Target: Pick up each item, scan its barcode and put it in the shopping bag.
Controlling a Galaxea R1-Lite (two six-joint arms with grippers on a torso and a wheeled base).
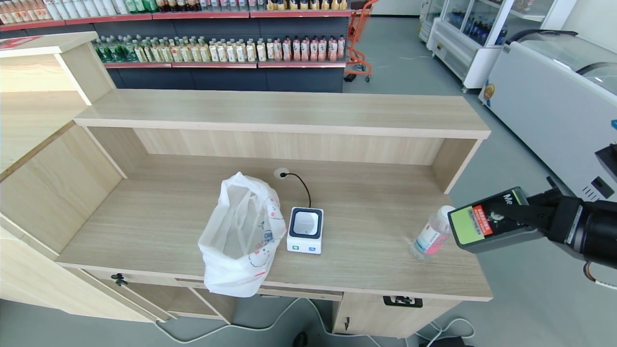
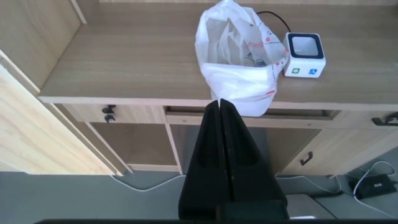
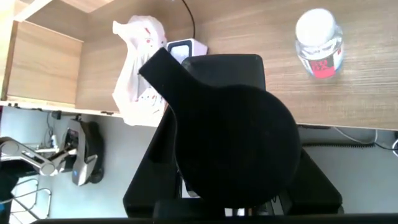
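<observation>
Holding dark box [image 1: 477, 225] at 3 o'clock from scanner [image 1: 305, 230], right gripper [image 1: 508, 214] jaws pinched flat faces; box seemed stiff, light, slippery. Left gripper [image 2: 221, 130] jaws closed, empty.

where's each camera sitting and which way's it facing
Head: atop the robot, looking forward and down at the counter; right gripper holds a dark box.
Left wrist: off the counter's front edge, facing the shopping bag; shut left gripper shows.
Right wrist: off the counter's front edge, looking down on the bottle past the box.
All three share the shopping bag and scanner.
</observation>
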